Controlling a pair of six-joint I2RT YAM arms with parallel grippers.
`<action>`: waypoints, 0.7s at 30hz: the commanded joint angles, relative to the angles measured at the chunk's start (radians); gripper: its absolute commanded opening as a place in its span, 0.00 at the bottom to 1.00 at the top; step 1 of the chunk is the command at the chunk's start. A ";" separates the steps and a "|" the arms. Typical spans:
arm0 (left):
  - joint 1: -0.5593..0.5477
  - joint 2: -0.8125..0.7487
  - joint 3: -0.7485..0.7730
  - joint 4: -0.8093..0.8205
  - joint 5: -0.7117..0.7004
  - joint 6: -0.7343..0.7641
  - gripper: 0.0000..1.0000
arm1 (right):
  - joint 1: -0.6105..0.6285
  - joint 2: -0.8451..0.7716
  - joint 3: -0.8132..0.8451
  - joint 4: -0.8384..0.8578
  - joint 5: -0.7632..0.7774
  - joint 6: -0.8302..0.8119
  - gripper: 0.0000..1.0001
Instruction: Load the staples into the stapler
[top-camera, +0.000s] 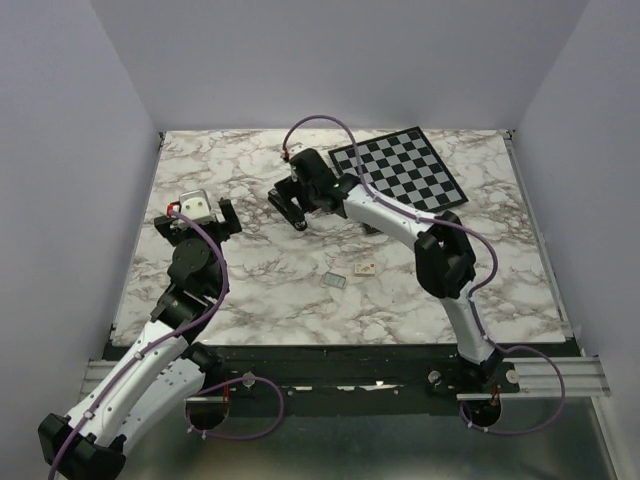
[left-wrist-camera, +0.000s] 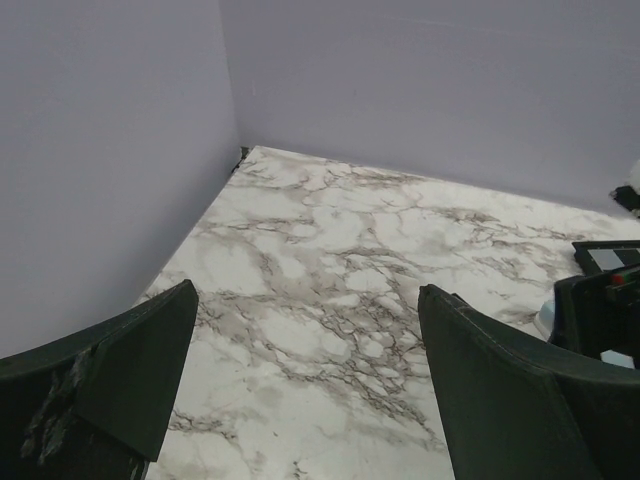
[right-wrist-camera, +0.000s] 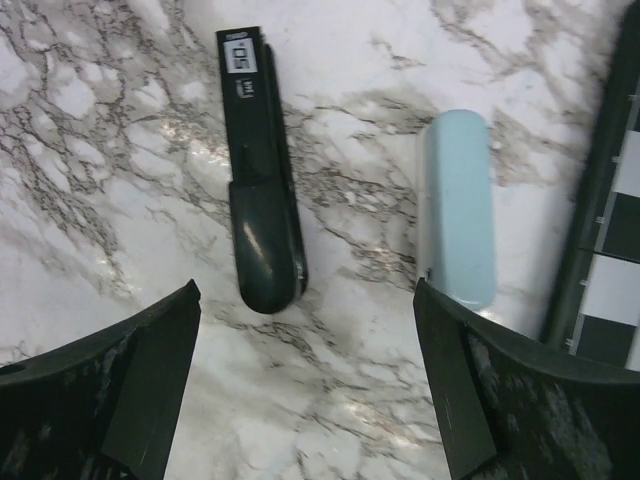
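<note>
The stapler is slim and black and lies flat on the marble table, just ahead of my right gripper. That gripper is open, with only bare table between its fingers. From above, the stapler shows at the table's back middle, under the right gripper. The staples, a tiny silver-grey strip, lie near the table's middle front, next to a small cream box. My left gripper is open over bare marble at the left side, far from both.
A pale blue oblong object lies to the right of the stapler. A black-and-white chessboard sits at the back right, and its edge shows beside my right finger. Lilac walls enclose the table.
</note>
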 joint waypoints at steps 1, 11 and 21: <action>0.013 0.001 0.012 0.002 0.023 -0.024 0.99 | -0.089 -0.114 -0.061 0.025 -0.021 -0.056 0.95; 0.023 0.012 0.017 -0.005 0.046 -0.031 0.99 | -0.196 -0.047 -0.051 -0.007 -0.187 -0.180 0.94; 0.028 0.021 0.018 -0.010 0.059 -0.035 0.99 | -0.197 0.087 0.059 -0.059 -0.256 -0.204 0.88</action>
